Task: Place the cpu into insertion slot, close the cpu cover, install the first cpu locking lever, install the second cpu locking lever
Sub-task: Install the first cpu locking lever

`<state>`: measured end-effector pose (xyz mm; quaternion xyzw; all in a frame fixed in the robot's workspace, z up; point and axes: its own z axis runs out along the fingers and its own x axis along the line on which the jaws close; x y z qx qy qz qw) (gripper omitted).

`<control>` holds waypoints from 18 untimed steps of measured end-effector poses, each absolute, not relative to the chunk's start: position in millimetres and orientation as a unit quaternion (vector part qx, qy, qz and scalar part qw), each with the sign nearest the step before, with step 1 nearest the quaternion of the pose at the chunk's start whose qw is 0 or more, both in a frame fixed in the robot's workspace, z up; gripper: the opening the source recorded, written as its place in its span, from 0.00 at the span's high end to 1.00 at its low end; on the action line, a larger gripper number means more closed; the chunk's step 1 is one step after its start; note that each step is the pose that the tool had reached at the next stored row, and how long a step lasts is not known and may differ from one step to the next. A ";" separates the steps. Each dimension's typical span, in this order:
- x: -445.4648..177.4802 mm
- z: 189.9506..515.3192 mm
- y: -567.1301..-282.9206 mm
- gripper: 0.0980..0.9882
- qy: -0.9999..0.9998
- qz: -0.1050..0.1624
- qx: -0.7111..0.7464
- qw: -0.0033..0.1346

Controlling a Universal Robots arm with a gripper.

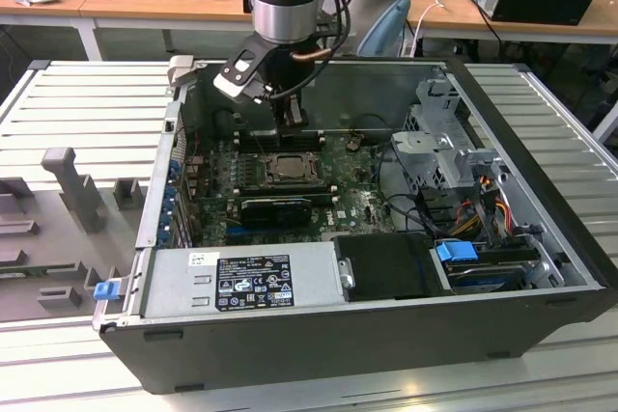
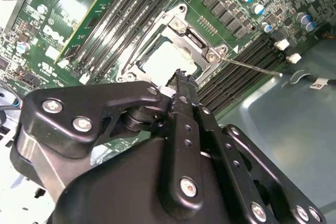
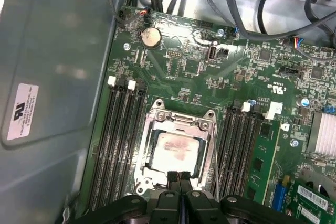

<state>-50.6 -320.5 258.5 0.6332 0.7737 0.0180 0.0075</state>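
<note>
Pincer (image 3: 178, 176), tips together, hovers over one cpu (image 3: 177, 148) beneath one seemingly closed cpu cover (image 3: 181, 121).

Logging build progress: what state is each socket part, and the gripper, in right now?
cpu: seated in the insertion slot.
cpu cover: closed over the cpu.
locking lever: cannot tell whether latched.
gripper: jaws shut, tips at the cover's edge.
computer case: open.

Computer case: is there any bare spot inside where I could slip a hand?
Yes: the bare grey case panel beside the memory slots. It is crowded elsewhere: slots hem the cpu cover on both sides, the gripper is at its edge, and cables fill the drive side.
</note>
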 end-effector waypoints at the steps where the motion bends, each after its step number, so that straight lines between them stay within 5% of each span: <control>1: -50.6 260.0 -320.5 0.99 0.774 0.018 0.633 0.008; 18: -50.2 274.2 -320.4 0.99 0.838 0.018 0.546 0.005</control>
